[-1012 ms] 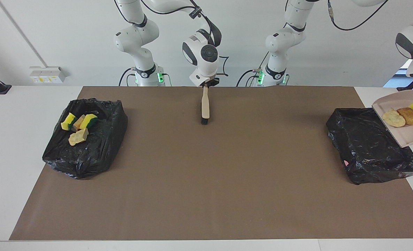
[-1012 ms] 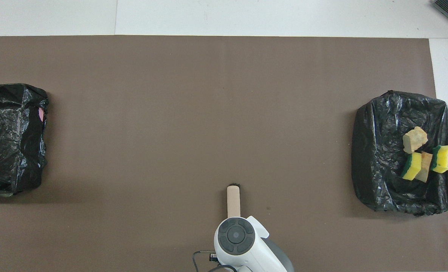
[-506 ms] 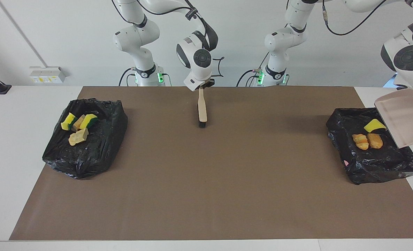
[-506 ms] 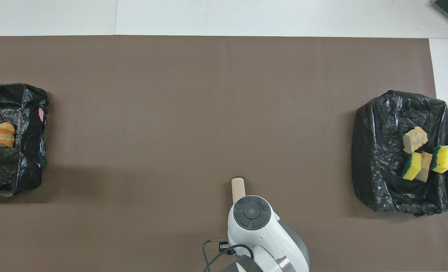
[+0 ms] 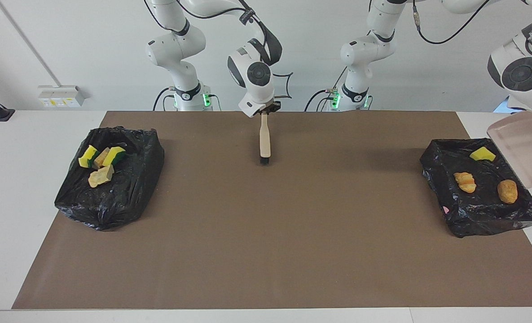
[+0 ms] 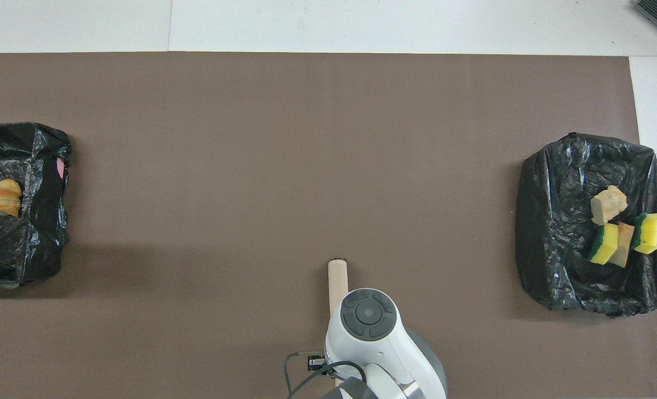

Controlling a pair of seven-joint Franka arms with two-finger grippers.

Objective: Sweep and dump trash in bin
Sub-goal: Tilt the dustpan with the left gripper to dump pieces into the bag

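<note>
Both bins: one (image 5: 481, 193) just under my left gripper's tilted dustpan (image 5: 524, 150), the other (image 5: 113, 179) well off toward my right arm's end. Left gripper out of frame, clamped on the pan. Right gripper (image 5: 264, 110) clamped on the brush (image 5: 264, 141), waiting. Trash (image 5: 465, 181) all binned. Hold the tilt until the pan's clear, level over the bin.

Wall: a plain white wall (image 5: 90, 49) is seen.
Tabletop: a white tabletop (image 5: 23, 179) is covered by a brown mat (image 5: 266, 233).
Outlet box: a white box (image 5: 60, 96) is mounted on the wall.
Light: even, soft shadows are cast.
</note>
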